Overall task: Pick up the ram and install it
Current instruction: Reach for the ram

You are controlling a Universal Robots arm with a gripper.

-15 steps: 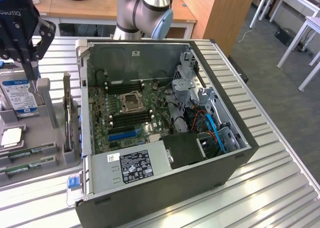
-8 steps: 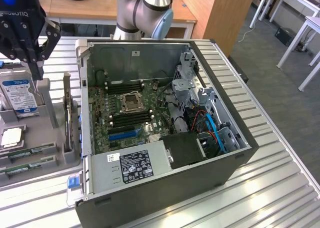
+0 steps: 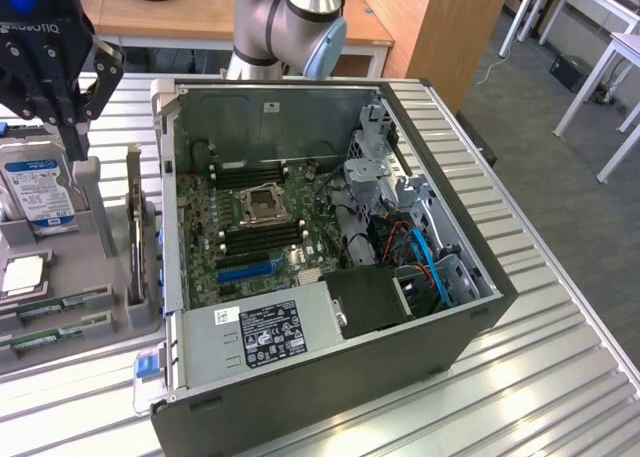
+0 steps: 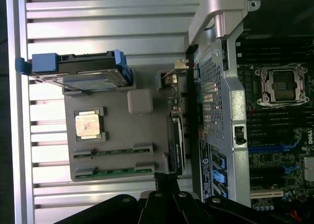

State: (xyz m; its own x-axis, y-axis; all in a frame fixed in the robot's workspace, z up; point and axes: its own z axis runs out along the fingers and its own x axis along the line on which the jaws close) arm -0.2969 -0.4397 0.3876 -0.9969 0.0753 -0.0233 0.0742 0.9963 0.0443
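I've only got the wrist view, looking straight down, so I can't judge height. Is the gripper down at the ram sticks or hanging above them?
Observer: Hanging above. In the exterior view the shut gripper sits beside the top of the hard drive, clear of the two ram sticks lying lower on the tray.
Operator: Is that hard drive lying flat?
Observer: No, it stands on edge, its blue-white label facing the exterior camera.
Operator: What's in the case besides the motherboard?
Observer: A labelled power supply fills the end nearest the exterior camera.
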